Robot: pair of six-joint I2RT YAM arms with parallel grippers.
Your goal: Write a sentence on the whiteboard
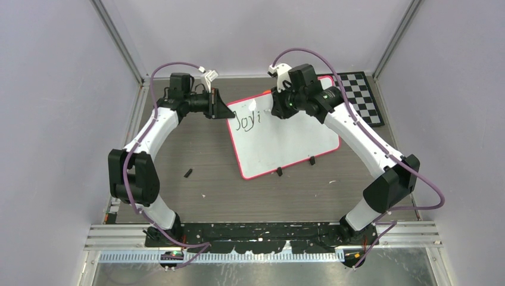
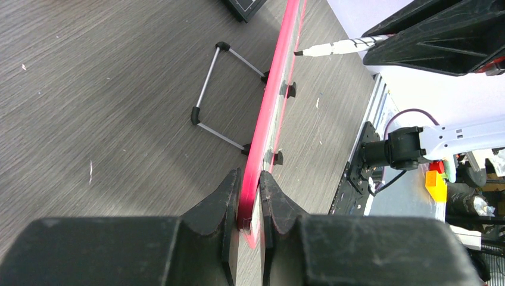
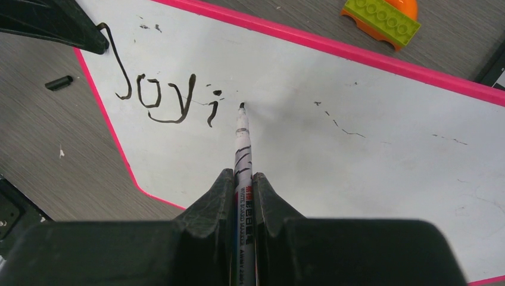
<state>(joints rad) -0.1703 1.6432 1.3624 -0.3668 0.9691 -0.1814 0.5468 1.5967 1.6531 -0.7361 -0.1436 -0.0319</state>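
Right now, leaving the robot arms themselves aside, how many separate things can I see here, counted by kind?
whiteboard: 1
marker: 1
checkerboard: 1
toy pieces: 2 (green toy brick, orange toy piece)
small black piece: 1
Total: 6

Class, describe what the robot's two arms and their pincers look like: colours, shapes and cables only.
The left arm and right arm have smooth white links joined by bulky black joint housings. A purple cable loops along each. The left pincer and right pincer each have two matte black wedge-shaped fingers on a wide black block.
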